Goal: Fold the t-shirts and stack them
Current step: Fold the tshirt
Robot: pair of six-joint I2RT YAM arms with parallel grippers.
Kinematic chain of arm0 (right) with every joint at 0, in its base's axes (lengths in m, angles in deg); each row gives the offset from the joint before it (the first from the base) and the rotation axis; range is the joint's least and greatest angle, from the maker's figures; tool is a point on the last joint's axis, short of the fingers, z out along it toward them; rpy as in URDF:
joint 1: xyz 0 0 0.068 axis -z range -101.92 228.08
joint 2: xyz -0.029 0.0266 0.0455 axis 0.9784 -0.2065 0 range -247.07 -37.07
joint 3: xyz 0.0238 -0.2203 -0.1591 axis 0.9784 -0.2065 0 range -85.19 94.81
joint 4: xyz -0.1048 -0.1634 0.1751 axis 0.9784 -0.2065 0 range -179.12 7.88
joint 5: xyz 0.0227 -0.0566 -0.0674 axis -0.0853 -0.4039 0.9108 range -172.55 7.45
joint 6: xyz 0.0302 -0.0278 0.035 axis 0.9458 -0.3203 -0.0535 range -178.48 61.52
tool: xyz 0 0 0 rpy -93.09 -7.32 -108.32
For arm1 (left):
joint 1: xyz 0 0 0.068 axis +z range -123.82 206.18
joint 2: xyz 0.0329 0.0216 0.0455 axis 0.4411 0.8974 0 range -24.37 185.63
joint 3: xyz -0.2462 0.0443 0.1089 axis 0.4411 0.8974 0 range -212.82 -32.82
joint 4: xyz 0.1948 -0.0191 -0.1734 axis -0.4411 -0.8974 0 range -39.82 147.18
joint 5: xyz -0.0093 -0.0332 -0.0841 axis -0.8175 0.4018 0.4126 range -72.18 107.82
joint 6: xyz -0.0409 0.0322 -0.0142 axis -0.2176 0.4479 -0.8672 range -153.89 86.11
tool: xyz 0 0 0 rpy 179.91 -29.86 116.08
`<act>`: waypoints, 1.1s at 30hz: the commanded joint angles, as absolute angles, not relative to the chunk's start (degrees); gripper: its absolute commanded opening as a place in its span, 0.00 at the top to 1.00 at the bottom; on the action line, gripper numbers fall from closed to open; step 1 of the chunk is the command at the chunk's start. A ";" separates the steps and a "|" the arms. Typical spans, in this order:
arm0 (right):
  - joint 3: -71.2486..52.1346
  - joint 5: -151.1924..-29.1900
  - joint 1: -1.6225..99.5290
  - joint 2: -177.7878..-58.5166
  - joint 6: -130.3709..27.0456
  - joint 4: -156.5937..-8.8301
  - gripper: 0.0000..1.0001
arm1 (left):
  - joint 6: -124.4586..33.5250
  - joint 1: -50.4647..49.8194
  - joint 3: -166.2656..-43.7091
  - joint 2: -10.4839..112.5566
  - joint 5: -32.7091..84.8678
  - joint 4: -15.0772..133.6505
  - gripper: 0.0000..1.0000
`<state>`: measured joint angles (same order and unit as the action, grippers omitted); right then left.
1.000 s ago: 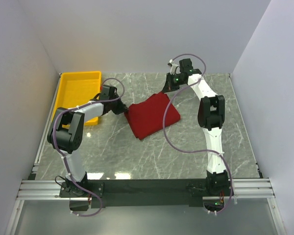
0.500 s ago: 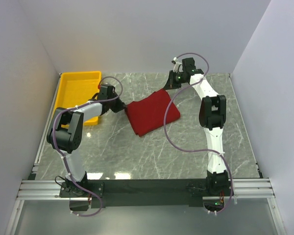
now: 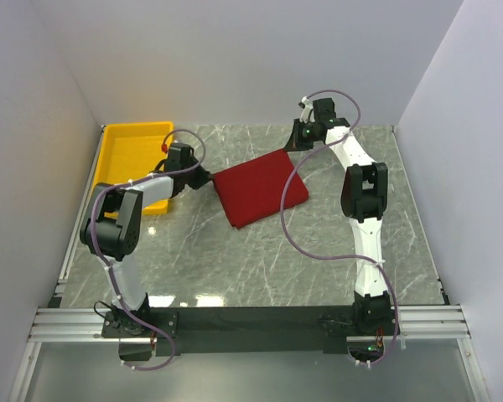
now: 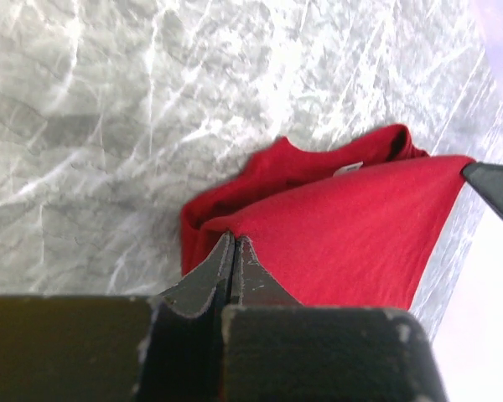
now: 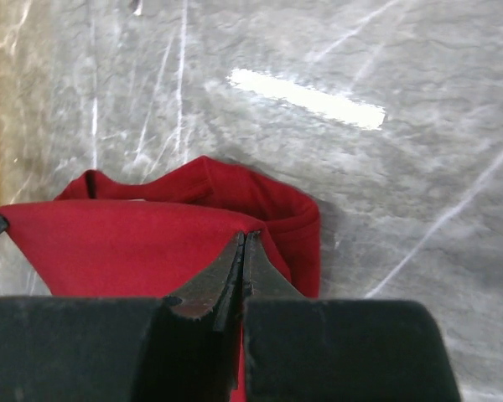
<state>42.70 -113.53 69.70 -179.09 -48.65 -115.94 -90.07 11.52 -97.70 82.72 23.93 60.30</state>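
Observation:
The dark red t-shirt (image 3: 260, 187) hangs stretched between my two grippers above the marble table, folded over. My left gripper (image 3: 207, 177) is shut on its left corner; in the left wrist view the jaws (image 4: 233, 239) pinch the cloth (image 4: 352, 226) and the white neck label (image 4: 349, 167) shows. My right gripper (image 3: 292, 144) is shut on the far right corner; in the right wrist view the jaws (image 5: 243, 239) pinch the red cloth (image 5: 126, 243), with lower layers resting on the table.
A yellow plastic tray (image 3: 134, 159) stands at the back left, close behind my left arm. A purple cable (image 3: 287, 226) from the right arm loops over the shirt's right side. White walls close in the table on three sides.
Both grippers have moved toward the back of the table and spread the shirt flatter and wider; the front edge has slid back with them.

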 commanded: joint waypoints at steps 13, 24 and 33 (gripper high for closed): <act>44.01 -104.70 69.56 -179.01 -45.29 -112.97 0.74 | -92.33 12.64 -107.26 90.06 22.30 57.36 0.78; 43.58 -102.49 69.91 -174.80 -54.58 -115.42 0.53 | -88.12 12.91 -113.33 86.73 20.98 52.61 0.57; 22.15 -128.84 71.58 -157.49 -80.61 -122.10 0.54 | -82.49 9.31 -101.91 73.47 32.48 60.33 0.52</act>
<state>25.68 -117.95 70.94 -165.58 -69.81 -119.96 -85.48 11.78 -105.37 80.29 26.57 54.79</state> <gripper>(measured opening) 0.468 0.466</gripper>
